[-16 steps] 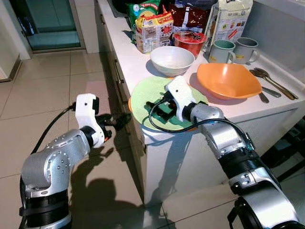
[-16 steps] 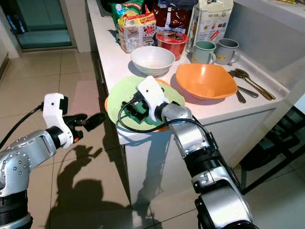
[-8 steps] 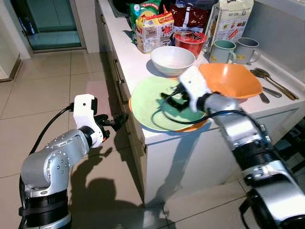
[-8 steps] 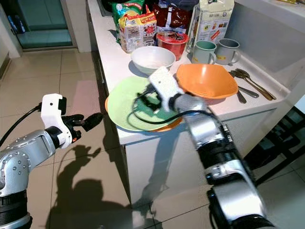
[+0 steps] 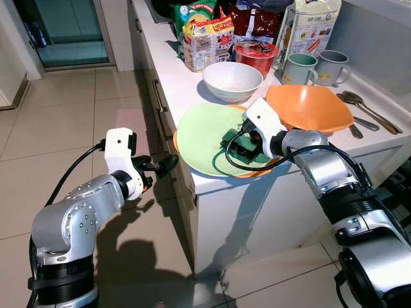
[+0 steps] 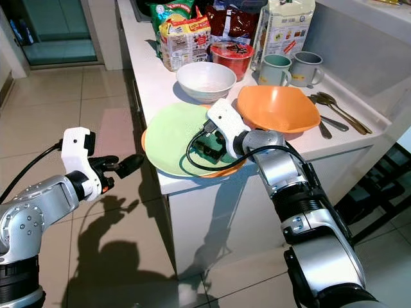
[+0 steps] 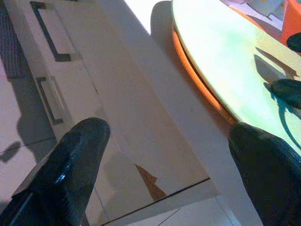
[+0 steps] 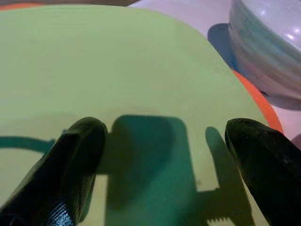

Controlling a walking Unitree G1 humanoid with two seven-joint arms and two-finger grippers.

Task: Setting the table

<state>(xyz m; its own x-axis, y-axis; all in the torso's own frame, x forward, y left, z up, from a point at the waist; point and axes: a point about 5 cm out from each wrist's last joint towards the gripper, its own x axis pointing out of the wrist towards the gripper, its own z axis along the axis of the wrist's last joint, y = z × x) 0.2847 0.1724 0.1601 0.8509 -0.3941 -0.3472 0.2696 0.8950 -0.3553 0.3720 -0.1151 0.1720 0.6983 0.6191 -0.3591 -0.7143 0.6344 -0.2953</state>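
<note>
White kitchen surface (image 5: 173, 80), centre frame: green plate (image 5: 205, 131) stacked on an orange plate (image 7: 197, 80) at its near edge. Our right gripper (image 5: 243, 145) hovers over the green plate, fingers spread, empty. Left gripper (image 5: 162, 165) waits beside the rim, open, empty, nearer the overhang.

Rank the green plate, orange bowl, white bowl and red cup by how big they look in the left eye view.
1. green plate, largest
2. orange bowl
3. white bowl
4. red cup, smallest

The last two stand farther from the camera, so they may look smaller than they are.
</note>
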